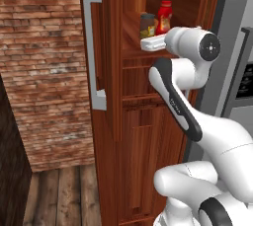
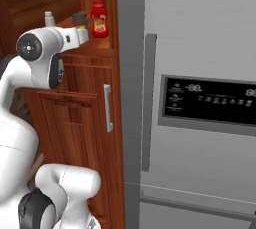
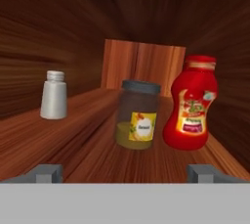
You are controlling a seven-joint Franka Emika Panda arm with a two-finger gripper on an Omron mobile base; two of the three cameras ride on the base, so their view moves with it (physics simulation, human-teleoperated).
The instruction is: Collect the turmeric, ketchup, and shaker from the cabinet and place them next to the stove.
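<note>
Nothing collected yet: the end effector (image 3: 125,173), wide open and empty, faces the cabinet (image 1: 138,136) shelf, turmeric (image 3: 139,115) at twelve o'clock, ketchup (image 3: 191,110) at two, shaker (image 3: 53,96) at ten.

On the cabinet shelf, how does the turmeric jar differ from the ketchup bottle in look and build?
The turmeric jar is clear glass with yellow-brown powder low inside; the ketchup bottle is solid red. The jar has a dark, wide lid and straight sides; the bottle has a red cap and a narrowed neck. In the hand view the bottle stands taller than the jar. Both stand upright, side by side, on the cabinet shelf, each with a front label.
</note>
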